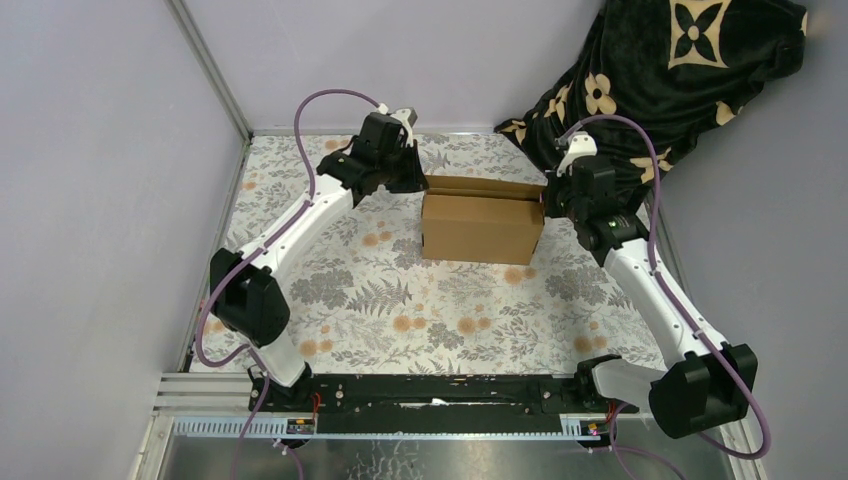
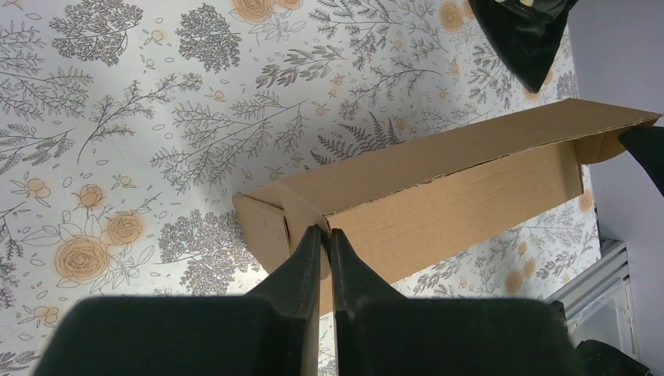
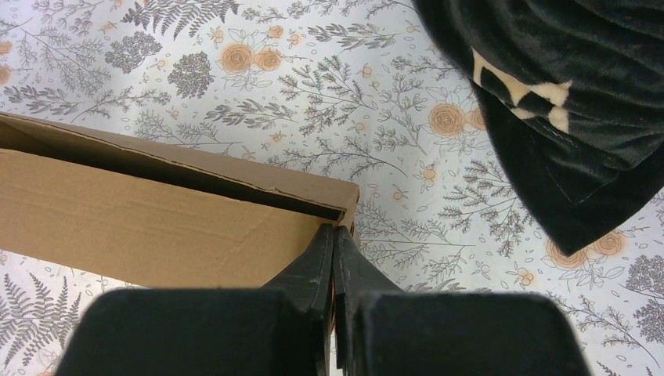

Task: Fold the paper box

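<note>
While the plain brown corrugated cardboard mailer box (image 1: 483,228) stands far-centre on the floral tablecloth (image 1: 400,300), the left gripper (image 2: 326,233) is clamped on its left end wall, apparently steadying it. The right gripper (image 3: 335,233), closed on the right end wall, meets the right corner, probably to tuck a flap.

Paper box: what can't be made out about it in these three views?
- Inside of the paper box: hidden in every view by its own panels.
- Its far end, right wrist view: cut off by the left edge.
- How much cardboard the left pincer or right pincer pinches: their own tips cover the contact.
</note>
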`<state>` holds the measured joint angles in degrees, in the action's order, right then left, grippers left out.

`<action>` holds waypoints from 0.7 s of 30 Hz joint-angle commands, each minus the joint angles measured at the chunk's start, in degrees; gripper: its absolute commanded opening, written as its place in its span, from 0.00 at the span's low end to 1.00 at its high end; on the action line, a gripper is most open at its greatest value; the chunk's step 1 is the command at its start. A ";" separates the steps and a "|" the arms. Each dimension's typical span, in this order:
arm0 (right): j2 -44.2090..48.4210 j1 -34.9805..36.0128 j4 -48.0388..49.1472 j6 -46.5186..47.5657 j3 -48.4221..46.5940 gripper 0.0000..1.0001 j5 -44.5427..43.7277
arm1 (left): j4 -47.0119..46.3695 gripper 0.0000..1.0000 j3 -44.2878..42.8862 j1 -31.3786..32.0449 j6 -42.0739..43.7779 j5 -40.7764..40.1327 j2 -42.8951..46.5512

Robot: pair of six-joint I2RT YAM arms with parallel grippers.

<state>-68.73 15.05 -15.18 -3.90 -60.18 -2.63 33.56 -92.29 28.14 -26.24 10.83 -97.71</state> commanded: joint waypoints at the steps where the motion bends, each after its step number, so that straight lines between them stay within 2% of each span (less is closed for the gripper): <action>1: 0.79 2.90 -1.48 -0.58 3.47 0.00 5.29 | -0.46 0.09 3.46 4.08 -1.49 4.98 -0.60; 14: 2.80 2.88 0.19 -1.55 7.01 0.00 4.92 | -2.54 0.09 7.72 5.57 -2.74 2.98 1.28; 21: 2.55 2.84 -0.28 -1.98 6.40 0.00 4.91 | -2.24 0.19 7.55 5.70 -2.45 2.90 2.04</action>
<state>-65.08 15.33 -10.44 -3.92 -55.09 -3.88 28.08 -86.65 30.24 -27.40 7.49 -94.61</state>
